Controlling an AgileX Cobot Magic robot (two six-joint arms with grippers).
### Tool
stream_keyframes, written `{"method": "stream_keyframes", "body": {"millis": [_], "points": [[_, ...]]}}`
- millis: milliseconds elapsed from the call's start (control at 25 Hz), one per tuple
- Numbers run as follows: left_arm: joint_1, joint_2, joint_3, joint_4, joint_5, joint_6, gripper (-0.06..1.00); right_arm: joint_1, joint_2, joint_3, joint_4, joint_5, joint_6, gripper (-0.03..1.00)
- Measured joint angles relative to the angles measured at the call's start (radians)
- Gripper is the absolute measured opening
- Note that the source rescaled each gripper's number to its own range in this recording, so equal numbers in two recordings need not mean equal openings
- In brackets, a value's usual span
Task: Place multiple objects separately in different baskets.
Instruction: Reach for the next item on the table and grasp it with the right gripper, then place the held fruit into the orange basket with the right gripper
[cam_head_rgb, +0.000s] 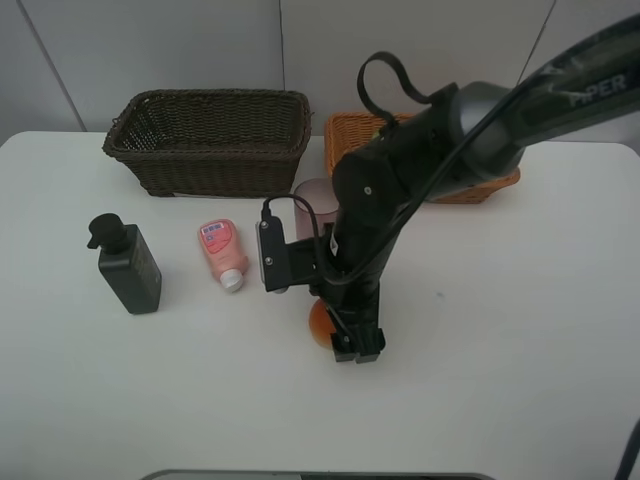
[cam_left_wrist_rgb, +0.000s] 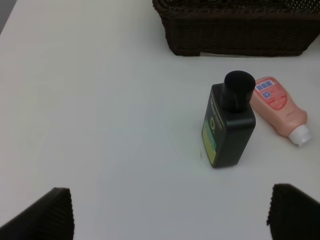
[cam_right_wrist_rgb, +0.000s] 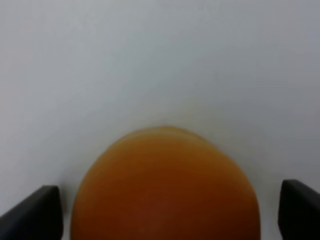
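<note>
Currently the tangerine (cam_right_wrist_rgb: 165, 185) sits on the table (cam_head_rgb: 520, 330), between the wide-spread jaws of my right gripper (cam_right_wrist_rgb: 167, 212). A gap shows on each side, so nothing is gripped yet. I judge this the grasp step: next I close gently, then lift toward the tan basket (cam_head_rgb: 345, 130). My arm hides much of that basket and the cup (cam_head_rgb: 312, 195). My left gripper (cam_left_wrist_rgb: 170, 215) hangs fully open and empty, near the pump bottle (cam_left_wrist_rgb: 229, 127).
</note>
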Motion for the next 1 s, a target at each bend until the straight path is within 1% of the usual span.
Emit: {"method": "stream_keyframes", "body": {"millis": [40,80,160,200,1000], "points": [[0.0,0.0,0.0,0.0,0.0,0.0,1.0,0.0,0.0,0.0,0.0,0.001,0.0,0.72],[0.0,0.0,0.0,0.0,0.0,0.0,1.0,0.0,0.0,0.0,0.0,0.001,0.0,0.56],[0.0,0.0,0.0,0.0,0.0,0.0,1.0,0.0,0.0,0.0,-0.001,0.002,0.0,0.14],[0.0,0.0,0.0,0.0,0.0,0.0,1.0,0.0,0.0,0.0,-0.001,0.002,0.0,0.0],[0.0,0.0,0.0,0.0,0.0,0.0,1.0,0.0,0.0,0.0,-0.001,0.002,0.0,0.01]]}}
